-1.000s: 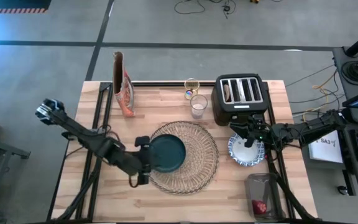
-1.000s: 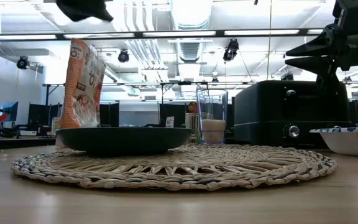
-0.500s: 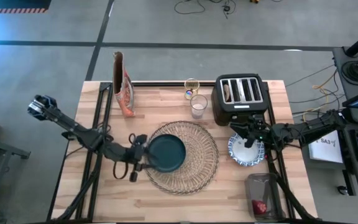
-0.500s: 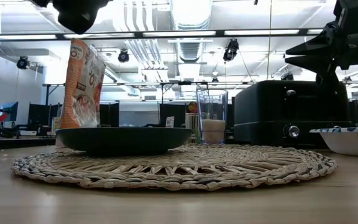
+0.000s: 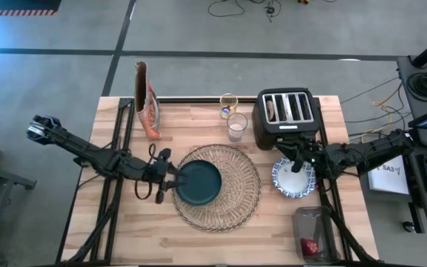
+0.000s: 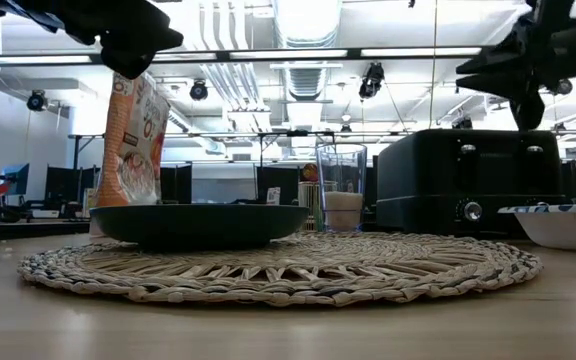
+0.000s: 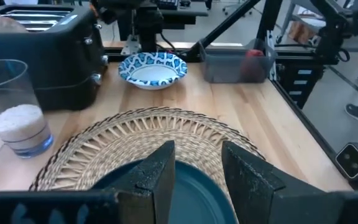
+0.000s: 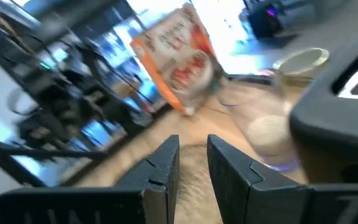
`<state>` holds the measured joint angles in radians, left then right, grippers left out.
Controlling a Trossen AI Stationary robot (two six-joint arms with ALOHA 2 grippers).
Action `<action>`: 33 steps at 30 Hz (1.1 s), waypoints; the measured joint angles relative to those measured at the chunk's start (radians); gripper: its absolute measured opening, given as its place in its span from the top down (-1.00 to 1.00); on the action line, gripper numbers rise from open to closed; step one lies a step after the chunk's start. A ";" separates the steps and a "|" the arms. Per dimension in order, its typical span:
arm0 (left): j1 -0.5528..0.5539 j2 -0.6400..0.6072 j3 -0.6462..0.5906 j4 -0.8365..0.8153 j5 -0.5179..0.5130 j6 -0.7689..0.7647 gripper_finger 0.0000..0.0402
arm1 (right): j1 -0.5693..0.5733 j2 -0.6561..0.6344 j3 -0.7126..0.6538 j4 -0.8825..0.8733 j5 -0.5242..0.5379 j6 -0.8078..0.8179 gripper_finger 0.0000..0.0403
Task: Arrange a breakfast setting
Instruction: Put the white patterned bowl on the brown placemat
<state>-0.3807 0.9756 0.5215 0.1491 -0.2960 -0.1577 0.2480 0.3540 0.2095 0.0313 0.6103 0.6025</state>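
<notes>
At the lower right of the high view, a clear bin [image 5: 316,222] holds the dark-red fruit [image 5: 310,246]. Above it in the frame, the round mat [image 5: 236,204] lies at the middle of the surface [image 5: 273,237]. The teal plate [image 5: 199,183] sits on the mat's left part.

The left tool [image 5: 170,183] hangs just over the plate's left rim. In the left wrist view its fingers [image 7: 160,177] are spread, with nothing between them and the plate below the gap.

To the right of the mat and apart from it stands the blue-and-white bowl [image 5: 288,187]. The right tool [image 5: 296,159] hovers over the bowl's upper edge; in the low view it sits high at the upper right, well clear of the bowl. Its fingers [image 8: 165,167] are parted only narrowly and pinch nothing.

Farther back, the glass [image 5: 236,126] stands upright just above the mat, with something white in its bottom. Right of it is the black toaster [image 5: 288,111], and the bread ring [image 5: 272,109] shows in its leftmost slot. A small round jar [image 5: 228,103] stands just behind the glass. The cereal bag [image 5: 147,100] stands at the upper left of the surface, well apart from the mat.
</notes>
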 joint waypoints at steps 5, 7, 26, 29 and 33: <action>0.005 -0.043 -0.036 0.010 0.000 0.000 0.42 | 0.000 0.107 0.173 -0.397 0.019 0.260 0.64; 0.005 -0.064 -0.053 0.013 -0.003 0.000 0.42 | 0.000 0.164 0.236 -0.548 0.018 0.408 0.64; 0.038 -0.247 -0.184 0.005 -0.012 0.019 0.42 | 0.000 0.705 0.567 -0.923 -0.206 0.954 0.64; 0.038 -0.271 -0.208 0.006 -0.011 0.018 0.42 | -0.005 0.725 0.596 -0.946 -0.270 1.006 0.64; 0.038 -0.294 -0.227 0.006 -0.009 0.023 0.42 | -0.004 0.763 0.599 -0.940 -0.391 1.054 0.61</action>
<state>-0.3424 0.6818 0.2946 0.1554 -0.3050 -0.1347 0.2436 1.1165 0.8089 -0.9084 0.2192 1.6568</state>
